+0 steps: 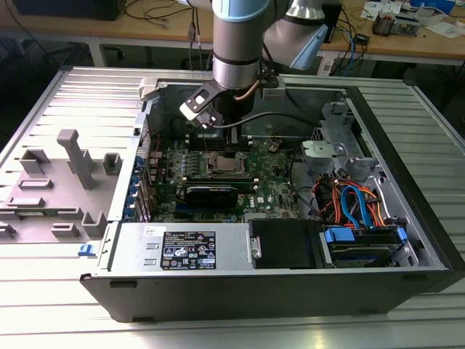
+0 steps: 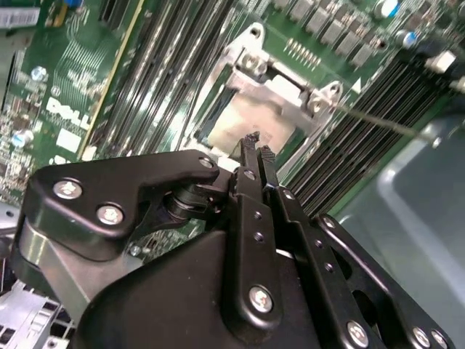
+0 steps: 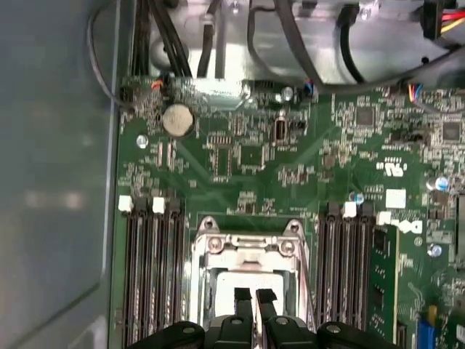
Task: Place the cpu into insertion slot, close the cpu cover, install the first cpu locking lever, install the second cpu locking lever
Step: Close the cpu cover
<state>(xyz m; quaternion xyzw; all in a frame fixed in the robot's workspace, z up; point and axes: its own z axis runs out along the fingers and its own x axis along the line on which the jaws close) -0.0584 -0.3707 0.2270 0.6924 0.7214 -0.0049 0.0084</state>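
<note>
The small square silvery-grey cpu [image 3: 231, 282] is sat in the metal-rimmed insertion slot [image 1: 218, 166], with the thin silvery windowed cpu cover [image 3: 247, 243] laid over it. The black gripper [image 3: 253, 293] hangs just above, jaws pressed nearly together on something thin. Pressure is probably best applied straight down, kept off the chip

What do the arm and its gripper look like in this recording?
The arm is a silver-grey cylinder with light blue joint caps. A black-and-white camera block and a looped copper-coloured cable sit at its wrist. The gripper is matte black with silver screw heads.
</note>
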